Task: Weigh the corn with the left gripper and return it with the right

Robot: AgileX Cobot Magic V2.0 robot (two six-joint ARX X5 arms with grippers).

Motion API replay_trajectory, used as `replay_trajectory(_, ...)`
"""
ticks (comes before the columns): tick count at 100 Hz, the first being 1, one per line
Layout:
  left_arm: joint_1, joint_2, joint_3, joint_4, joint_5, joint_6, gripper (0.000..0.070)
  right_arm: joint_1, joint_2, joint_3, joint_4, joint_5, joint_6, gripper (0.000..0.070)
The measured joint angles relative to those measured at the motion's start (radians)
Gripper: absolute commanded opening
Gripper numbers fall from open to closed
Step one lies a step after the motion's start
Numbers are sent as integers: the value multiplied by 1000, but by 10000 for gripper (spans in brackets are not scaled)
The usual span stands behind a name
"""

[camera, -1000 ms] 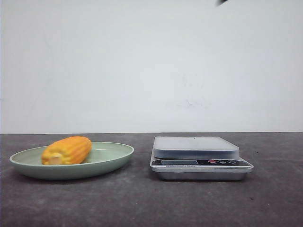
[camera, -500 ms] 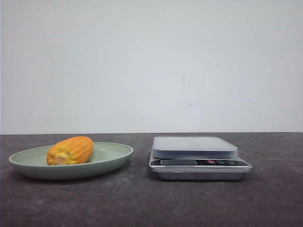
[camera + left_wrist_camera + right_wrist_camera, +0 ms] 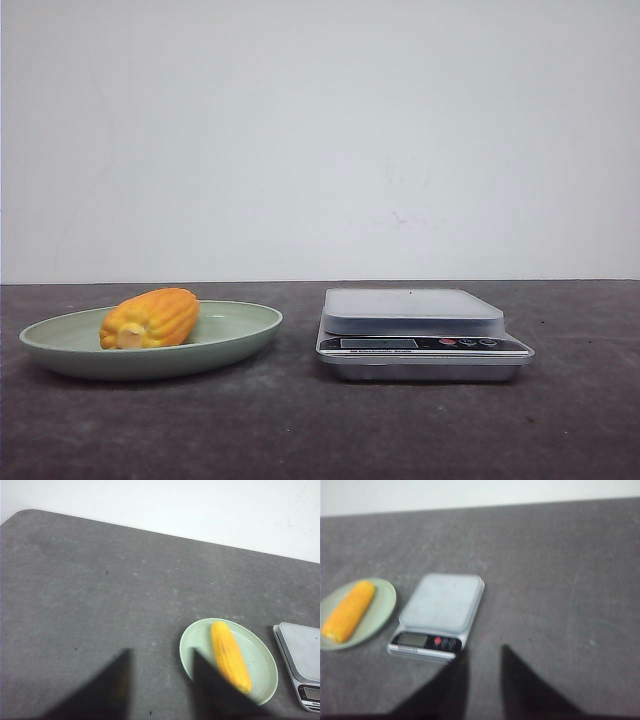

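The yellow-orange corn (image 3: 150, 317) lies on its side in a pale green plate (image 3: 235, 335) at the left of the table. It also shows in the left wrist view (image 3: 230, 655) and the right wrist view (image 3: 348, 611). A silver kitchen scale (image 3: 420, 330) stands to the right of the plate, its platform bare. My left gripper (image 3: 161, 652) is open and empty, high above the table beside the plate (image 3: 195, 640). My right gripper (image 3: 485, 650) is open and empty, high above the table beside the scale (image 3: 442, 610). Neither gripper shows in the front view.
The dark grey table (image 3: 300, 430) ends at a white wall (image 3: 320, 140) behind. The table's rounded far corner (image 3: 30, 515) shows in the left wrist view.
The corn has shifted a little to the right in the plate and settled. A dark tip at the top edge of the front view has gone out of view.
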Motion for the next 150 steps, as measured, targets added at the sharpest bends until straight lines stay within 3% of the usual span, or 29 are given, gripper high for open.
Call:
replay_trajectory(15, 0, 0, 0, 16, 13, 8, 10, 0, -3, 0, 73, -6, 0, 10)
replay_trajectory(107, 8, -1, -6, 30, 18, 9, 22, 0, -3, 0, 69, -1, 0, 9)
replay_trajectory(116, 51, -23, -65, 130, 18, 20, 22, 0, -3, 0, 69, -1, 0, 9)
replay_trajectory(127, 132, -92, -229, 350, 35, 30, 22, 0, -3, 0, 69, -1, 0, 9)
replay_trajectory(141, 216, -204, -506, 655, 133, 45, 22, 0, -3, 0, 69, -1, 0, 9)
replay_trajectory(150, 241, -254, -673, 784, 150, 52, 22, 0, -3, 0, 69, -1, 0, 9)
